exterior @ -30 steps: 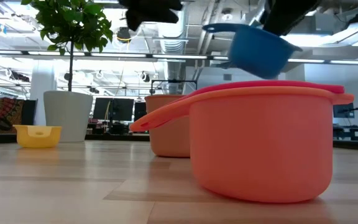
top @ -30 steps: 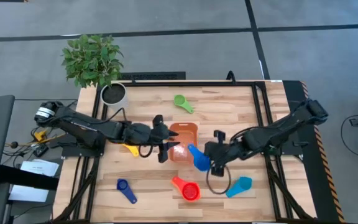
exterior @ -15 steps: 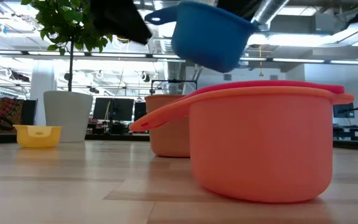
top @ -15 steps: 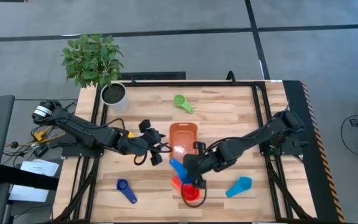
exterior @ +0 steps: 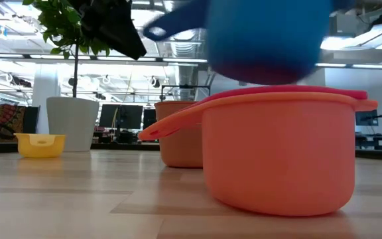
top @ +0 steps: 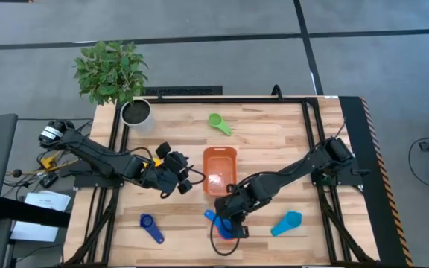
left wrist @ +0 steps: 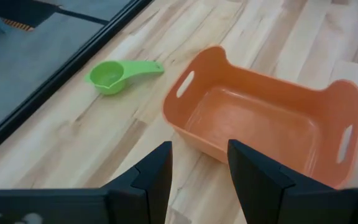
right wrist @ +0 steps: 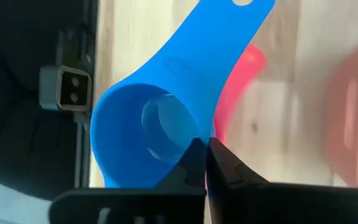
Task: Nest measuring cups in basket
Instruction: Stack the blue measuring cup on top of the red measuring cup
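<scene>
At the near edge, my right claw (top: 228, 222) pinches the rim of a blue cup (right wrist: 148, 134), hanging just over the red cup (top: 226, 231). Set down crooked, I judge, it could ride on the red rim and tip instead of nesting. Farther back sits the basket (left wrist: 263, 124), bare inside. Left of it my left claw (top: 181, 181) waits, parted and holding nothing. A green cup (top: 217, 122) lies far.
</scene>
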You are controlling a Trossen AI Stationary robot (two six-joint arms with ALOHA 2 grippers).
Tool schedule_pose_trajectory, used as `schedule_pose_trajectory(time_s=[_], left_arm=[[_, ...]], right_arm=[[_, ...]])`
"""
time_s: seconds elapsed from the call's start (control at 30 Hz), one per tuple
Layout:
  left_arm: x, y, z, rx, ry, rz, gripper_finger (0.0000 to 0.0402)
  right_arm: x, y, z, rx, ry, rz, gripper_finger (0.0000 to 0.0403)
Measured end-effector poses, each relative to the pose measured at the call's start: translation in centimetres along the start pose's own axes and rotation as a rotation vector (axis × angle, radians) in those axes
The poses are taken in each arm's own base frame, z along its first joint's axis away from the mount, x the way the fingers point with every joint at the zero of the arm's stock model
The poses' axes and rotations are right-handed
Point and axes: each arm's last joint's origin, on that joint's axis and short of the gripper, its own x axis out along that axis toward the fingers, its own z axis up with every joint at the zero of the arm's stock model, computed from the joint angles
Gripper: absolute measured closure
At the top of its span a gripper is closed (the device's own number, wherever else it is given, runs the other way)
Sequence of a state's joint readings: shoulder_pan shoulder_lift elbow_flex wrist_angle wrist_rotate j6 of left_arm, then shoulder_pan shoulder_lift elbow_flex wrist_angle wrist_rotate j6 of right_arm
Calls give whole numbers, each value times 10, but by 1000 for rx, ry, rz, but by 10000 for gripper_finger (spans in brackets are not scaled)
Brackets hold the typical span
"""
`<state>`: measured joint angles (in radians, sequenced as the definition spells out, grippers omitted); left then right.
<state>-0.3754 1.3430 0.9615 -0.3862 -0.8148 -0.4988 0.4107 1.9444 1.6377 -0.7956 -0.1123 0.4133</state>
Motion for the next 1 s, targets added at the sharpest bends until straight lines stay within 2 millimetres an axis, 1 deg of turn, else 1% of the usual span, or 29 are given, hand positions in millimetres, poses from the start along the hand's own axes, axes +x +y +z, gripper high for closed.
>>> schedule_pose_trajectory(time_s=[0.13,0.2,0.3,0.37,0.53,0.8,1.0], left_arm=[[0,0,0,-14,-2,1,256],[0,0,0,-20,-1,1,256],[0,0,0,-20,-1,4,256],[0,0,0,-21,0,4,256],[0,0,-1,-24,2,5,256],[0,0,-1,-30,2,6,256],[0,0,-1,-32,2,5,256]], right_arm=[[6,-2,-3,28,34,-6,390],[11,-2,0,44,32,27,395],[22,-6,-4,68,92,11,398],[25,-6,-4,75,98,20,393],[24,-7,-5,77,108,15,368],[23,-7,-5,31,113,18,346],[23,-8,-5,83,109,10,327]])
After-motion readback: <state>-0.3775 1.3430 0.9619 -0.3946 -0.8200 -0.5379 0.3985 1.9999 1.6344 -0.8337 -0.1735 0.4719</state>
